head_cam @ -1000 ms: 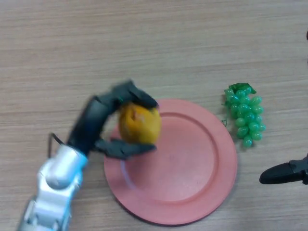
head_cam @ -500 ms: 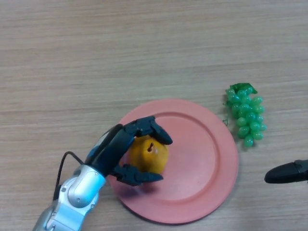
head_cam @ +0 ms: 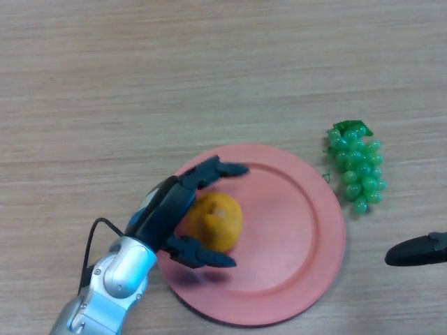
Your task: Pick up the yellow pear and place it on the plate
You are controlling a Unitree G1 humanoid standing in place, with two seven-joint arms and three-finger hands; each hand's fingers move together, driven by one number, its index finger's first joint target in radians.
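The yellow pear [head_cam: 215, 220] rests on the left part of the pink plate [head_cam: 293, 237]. My left hand [head_cam: 167, 213] sits over the plate's left rim, open, with its fingers spread above the pear and its thumb below it, no longer closed round the fruit. My right hand [head_cam: 418, 250] shows only as a dark tip at the right edge, well above the table.
A bunch of green grapes [head_cam: 357, 166] lies on the wooden table just right of the plate's upper rim.
The left hand carried the pear down onto the plate, then spread its fingers off it. The right hand stayed put.
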